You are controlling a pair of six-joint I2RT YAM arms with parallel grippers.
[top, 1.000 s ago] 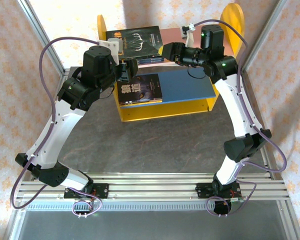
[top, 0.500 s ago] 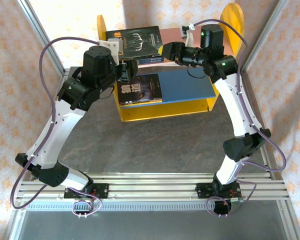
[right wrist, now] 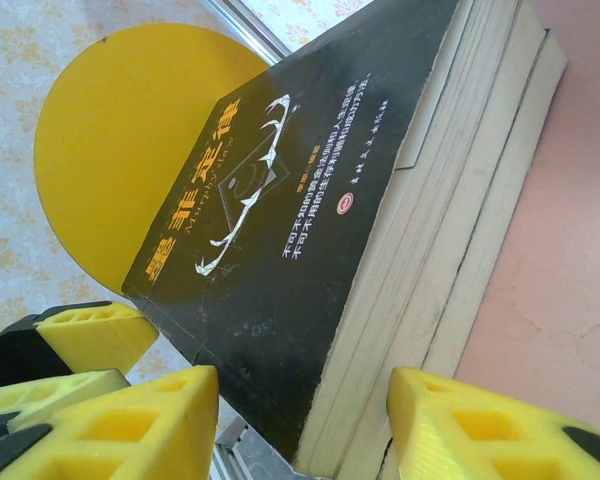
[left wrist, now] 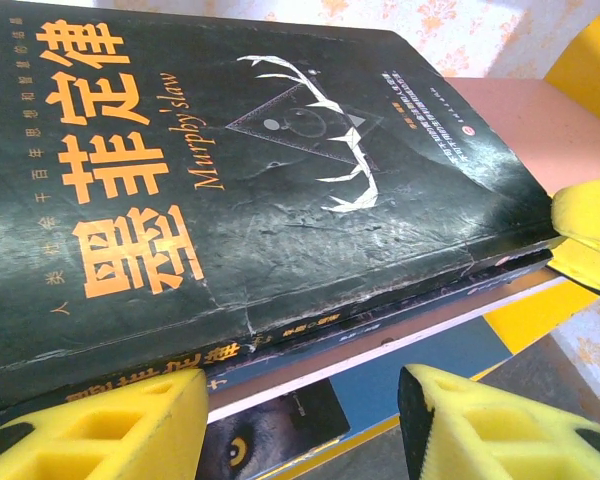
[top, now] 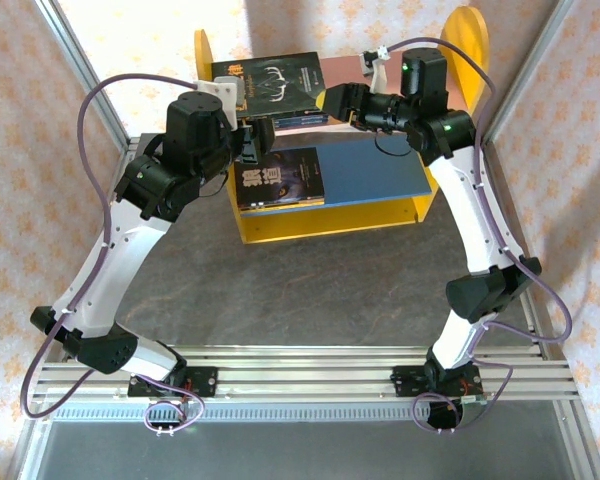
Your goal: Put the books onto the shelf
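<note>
The left pincer (left wrist: 300, 400) reaches to the shelf (top: 467, 35) from its left end with its yellow fingers (left wrist: 100, 430) spread wide and gripping nothing. Just ahead of it and slightly above lies the stack of books (top: 270, 82), flat on the pink upper board (left wrist: 520, 110), with the dark antler cover on top. Whether the left-hand finger touches the stack's near edge cannot be told. Below the gap between the fingers lies a single dark book (top: 280, 178), flat on the blue lower board (top: 375, 170). At the far end of the stack from the left pincer, the right pincer (right wrist: 302, 400) has its fingertips at the stack's corner. Its jaws are parted, with a visible gap on the cover side, so nothing is clamped. The shelf stands on the grey worktop (top: 310, 290)
</note>
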